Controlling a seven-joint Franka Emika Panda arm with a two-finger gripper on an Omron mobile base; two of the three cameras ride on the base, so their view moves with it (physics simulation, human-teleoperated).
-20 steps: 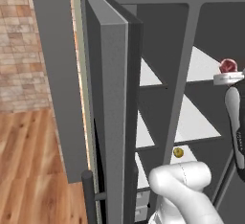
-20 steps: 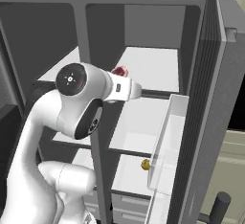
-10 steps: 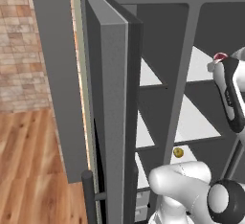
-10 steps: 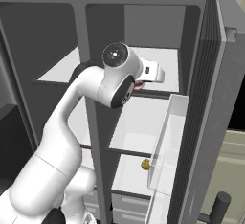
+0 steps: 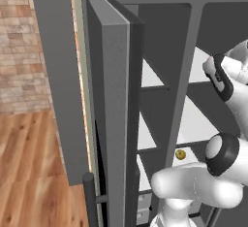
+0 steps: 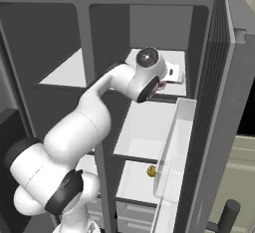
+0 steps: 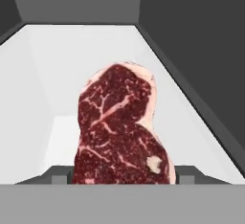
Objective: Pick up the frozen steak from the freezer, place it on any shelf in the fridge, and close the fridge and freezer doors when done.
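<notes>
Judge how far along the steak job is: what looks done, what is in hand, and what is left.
Done: the frozen steak is out of the freezer and clamped in the gripper. In hand: the steak hangs over the white top shelf of the fridge, not yet released. Left: setting it down and closing both open doors.

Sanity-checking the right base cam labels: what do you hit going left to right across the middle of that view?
Freezer shelf → grey divider between compartments → robot wrist joint → white hand over the top fridge shelf → pale door bin → open fridge door.
</notes>
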